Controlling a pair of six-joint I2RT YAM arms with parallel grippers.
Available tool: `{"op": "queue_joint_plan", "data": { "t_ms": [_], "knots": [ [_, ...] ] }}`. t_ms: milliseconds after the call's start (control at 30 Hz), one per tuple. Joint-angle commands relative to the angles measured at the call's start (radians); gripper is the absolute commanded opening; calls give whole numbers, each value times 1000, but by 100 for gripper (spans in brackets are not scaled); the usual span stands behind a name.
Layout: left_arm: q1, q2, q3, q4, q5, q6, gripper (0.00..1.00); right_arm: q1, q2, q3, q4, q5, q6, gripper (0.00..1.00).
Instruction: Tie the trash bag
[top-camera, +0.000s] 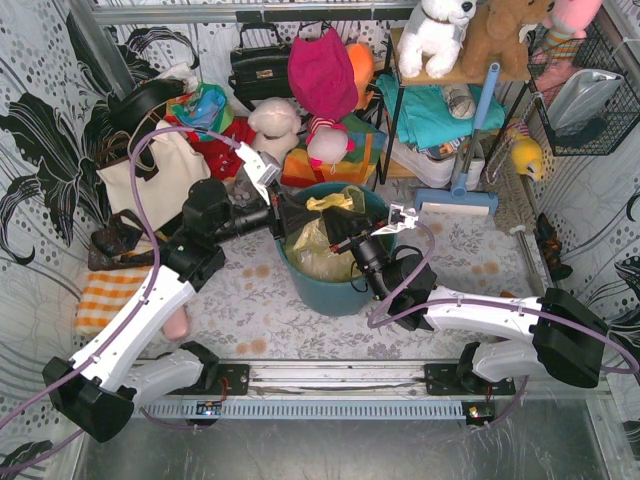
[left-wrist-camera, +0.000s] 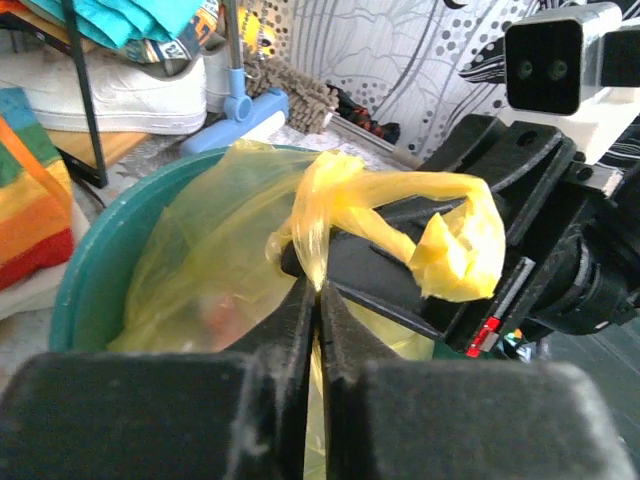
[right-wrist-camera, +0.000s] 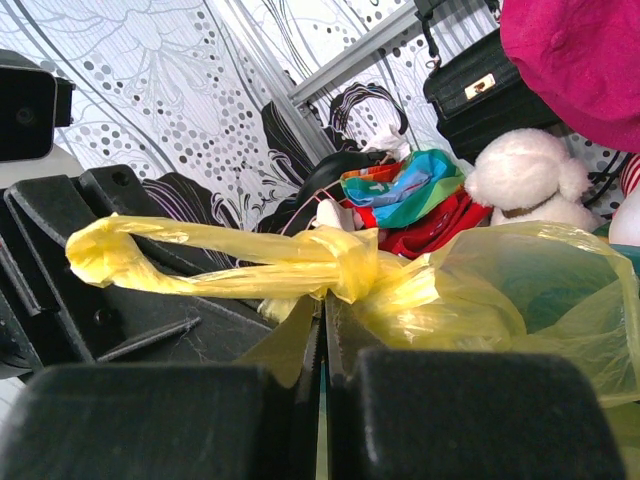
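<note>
**Surface.** I see the desk (top-camera: 480, 255) covered in a pale grey cloth with a fine floral print. Several small orange-brown spots mark it near the bin. A grey metal rail (top-camera: 340, 378) runs along the near edge and carries both arm bases.

**Room.** The enclosure walls (top-camera: 40, 130) on the left, right and far sides are white sheeting printed with large black flowers and dots. The far side of the desk is crowded:
- a cream canvas tote bag with dark straps (top-camera: 160, 175) at far left
- a black handbag (top-camera: 258, 68) against the far wall
- a white plush toy (top-camera: 275, 122) beside a magenta fabric piece (top-camera: 322, 70)
- a dark-framed shelf rack (top-camera: 389, 120) holding teal cloth
- a blue-handled floor squeegee (top-camera: 470, 150) leaning at the rack

A black wire basket (top-camera: 590, 100) hangs on the right wall. An orange-and-white checked cloth (top-camera: 108, 295) lies at the left edge.

**Task item.** The thin translucent yellow plastic trash bag (top-camera: 308, 252) sits inside the round teal plastic bin (top-camera: 335, 295) at the desk's centre. Its top ends are twisted into a strand with one knot, raised above the rim between the two arms.

**Left pincer** (left-wrist-camera: 318, 288). The jaws are drawn almost together, nipping yellow film at the tips.

**Right pincer** (right-wrist-camera: 324, 300). The jaws are fully together on the film just below the knot. From there a strand runs left and lies across the left arm's black housing.
</note>
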Motion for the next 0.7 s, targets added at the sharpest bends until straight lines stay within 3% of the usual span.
{"op": "queue_joint_plan", "data": {
  "t_ms": [0, 200, 667],
  "knots": [
    [0, -14, -15, 43, 80, -5, 10, 2, -4, 8, 36, 16, -28, 0],
    [0, -23, -38, 61, 202, -47, 4, 2, 24, 20, 87, 20, -80, 0],
    [-2, -43, -82, 23, 219, -52, 8, 1, 76, -16, 303, -130, -213, 0]
  ]
}}
